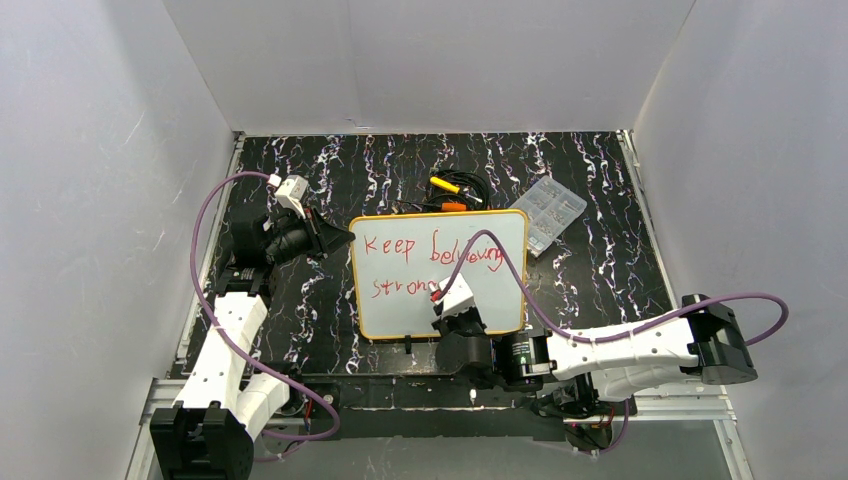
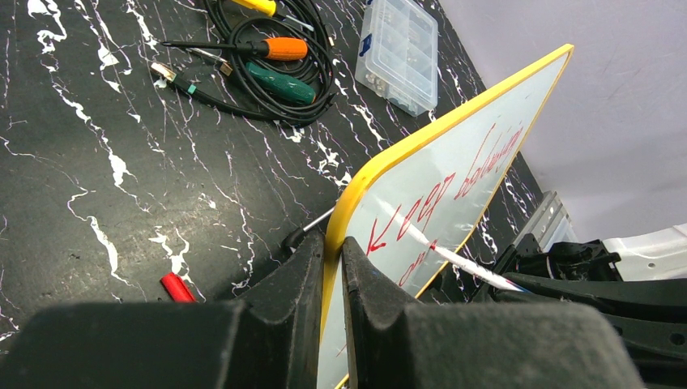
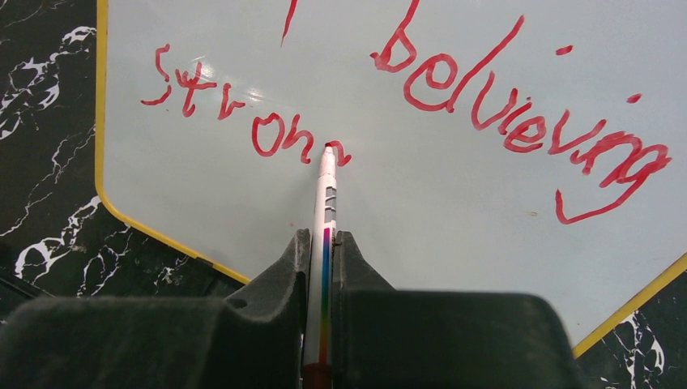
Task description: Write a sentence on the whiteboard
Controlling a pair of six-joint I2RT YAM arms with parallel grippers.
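The left gripper point(image 2: 333, 251) was closed on the yellow left edge of the whiteboard point(image 1: 400, 316), at the middle of the table point(image 1: 600, 270). The sentence point(image 3: 454, 97) on it ended at "stron". The right gripper point(image 3: 322, 241) pinched a marker point(image 3: 327, 182), with its red tip touching the board.

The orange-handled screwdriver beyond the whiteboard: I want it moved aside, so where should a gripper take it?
Grip the orange-handled screwdriver by its thick handle, from above, jaws across it: it lies flat on a coiled black cable, its shaft thin.
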